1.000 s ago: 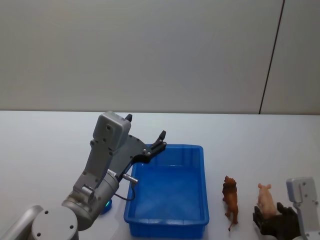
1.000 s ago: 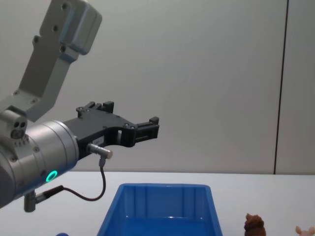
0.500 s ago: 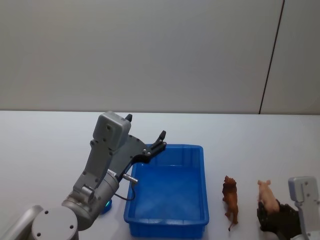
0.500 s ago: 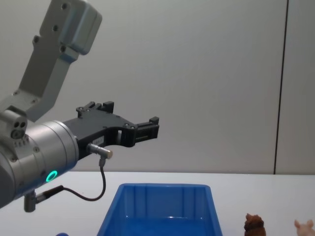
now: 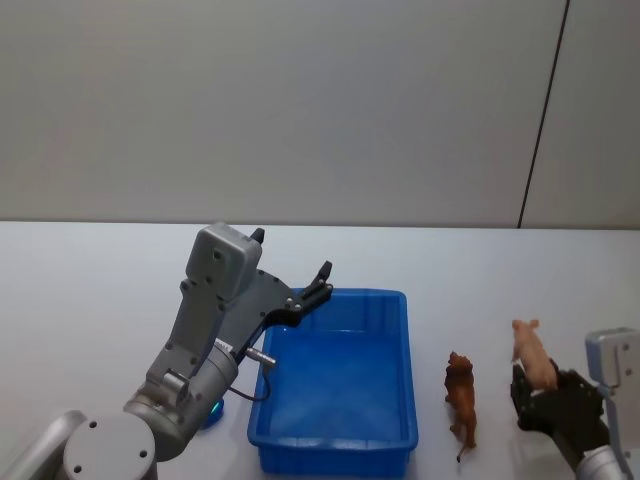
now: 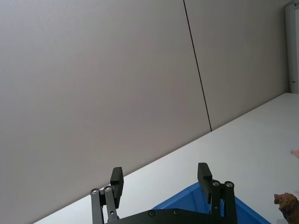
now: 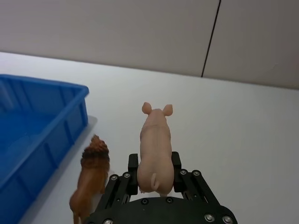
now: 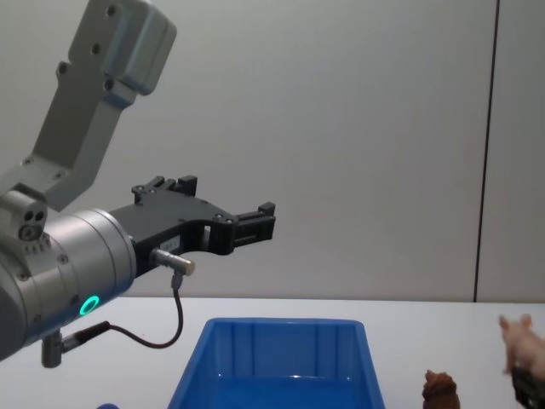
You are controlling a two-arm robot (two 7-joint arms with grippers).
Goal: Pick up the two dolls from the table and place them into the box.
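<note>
My right gripper (image 5: 541,388) is shut on the pale pink doll (image 5: 534,352) and holds it in the air to the right of the box (image 5: 338,441). In the right wrist view the pink doll (image 7: 154,144) sits upright between the fingers (image 7: 133,162) of the right gripper (image 7: 154,164), clear of the table. The dark brown doll (image 5: 461,398) stands on the table between the blue box and my right gripper. My left gripper (image 5: 303,281) hangs open and holds nothing above the box's far left corner. In the chest view the pink doll (image 8: 520,337) floats above the brown doll (image 8: 441,388).
The white table (image 5: 90,290) runs out to the left and behind the box. A grey wall with a dark vertical seam (image 5: 540,120) stands at the back. My left arm's elbow (image 5: 222,262) rises beside the box's left wall.
My right gripper has lifted the pink doll off the table and raised it. The brown doll, the box and my left arm have not moved.
</note>
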